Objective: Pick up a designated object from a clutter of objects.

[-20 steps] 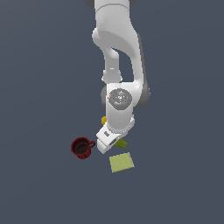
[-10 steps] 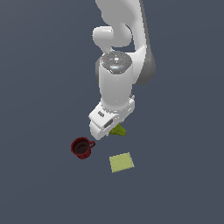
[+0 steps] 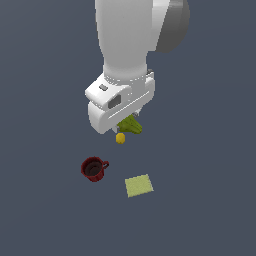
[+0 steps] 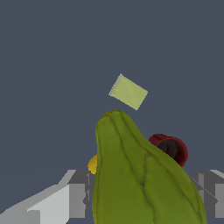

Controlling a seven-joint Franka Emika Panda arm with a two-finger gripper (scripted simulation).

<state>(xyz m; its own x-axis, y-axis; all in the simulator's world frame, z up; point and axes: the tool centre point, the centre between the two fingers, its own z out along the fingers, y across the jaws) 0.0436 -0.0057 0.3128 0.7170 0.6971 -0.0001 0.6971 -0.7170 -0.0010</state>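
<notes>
Dark floor has dropped away: your gripper (image 4: 140, 197) has lifted, clenched on the pear (image 4: 140, 175), clear of the mug (image 3: 93, 169); pick nearly done.

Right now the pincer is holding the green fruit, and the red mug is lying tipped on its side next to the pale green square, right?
Not quite. The red mug stands upright, its opening facing up, as the exterior view shows. The rest holds: the pincer grips the green fruit, and the mug sits beside the pale green square.
</notes>
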